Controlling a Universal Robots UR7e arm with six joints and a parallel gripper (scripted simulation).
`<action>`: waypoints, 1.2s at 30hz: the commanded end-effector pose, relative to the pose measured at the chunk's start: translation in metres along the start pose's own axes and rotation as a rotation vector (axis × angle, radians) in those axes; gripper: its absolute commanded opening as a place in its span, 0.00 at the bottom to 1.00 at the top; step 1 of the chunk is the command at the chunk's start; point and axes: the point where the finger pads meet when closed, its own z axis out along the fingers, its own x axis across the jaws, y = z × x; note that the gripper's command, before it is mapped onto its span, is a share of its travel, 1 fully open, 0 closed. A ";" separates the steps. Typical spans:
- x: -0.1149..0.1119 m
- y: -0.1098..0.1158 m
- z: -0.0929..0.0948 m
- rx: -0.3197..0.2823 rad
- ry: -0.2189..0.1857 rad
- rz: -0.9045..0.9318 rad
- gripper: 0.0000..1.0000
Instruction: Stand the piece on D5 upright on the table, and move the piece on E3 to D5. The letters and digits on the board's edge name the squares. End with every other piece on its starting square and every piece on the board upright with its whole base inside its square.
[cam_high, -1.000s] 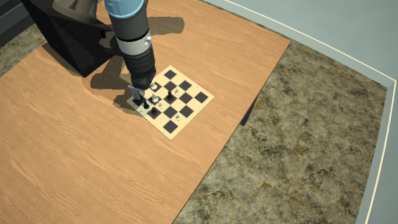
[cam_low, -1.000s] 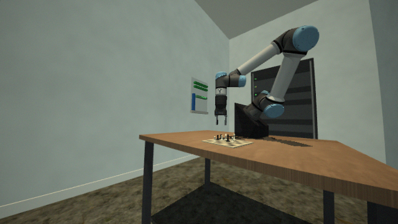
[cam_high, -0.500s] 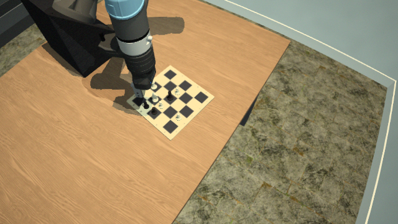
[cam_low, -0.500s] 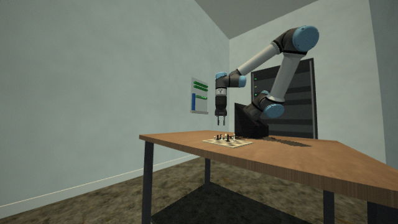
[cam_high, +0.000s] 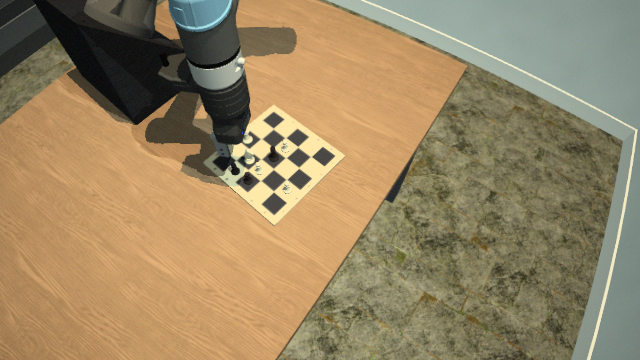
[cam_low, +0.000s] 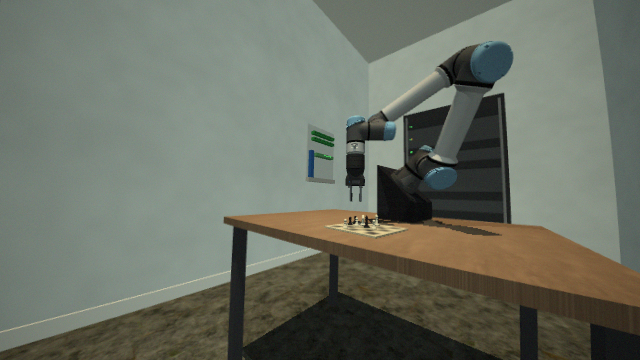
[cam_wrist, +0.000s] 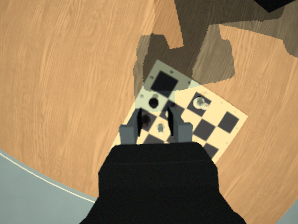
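Wooden table (cam_high: 125, 260); flat checkered board (cam_high: 320, 172); claw (cam_low: 355, 199) empty, part-open above.

We count 1 chessboard (cam_high: 320, 167) of 25 squares, 13 dark and 12 light. On it we make out 5 white pieces (cam_high: 284, 146) and 3 black pieces (cam_high: 273, 154), 8 in all, though those under the arm are partly hidden. There is 1 table (cam_high: 100, 240), 1 robot arm (cam_low: 415, 95) and 1 gripper (cam_low: 355, 200) with 2 fingers (cam_low: 351, 194). On the walls we see 1 poster (cam_low: 320, 153) and 1 dark cabinet (cam_low: 480, 150).
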 end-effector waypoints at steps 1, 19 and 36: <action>0.000 0.000 0.000 -0.001 -0.001 0.000 0.68; 0.000 0.000 0.000 -0.001 -0.001 0.000 0.68; 0.000 0.000 0.011 -0.001 -0.001 0.000 0.68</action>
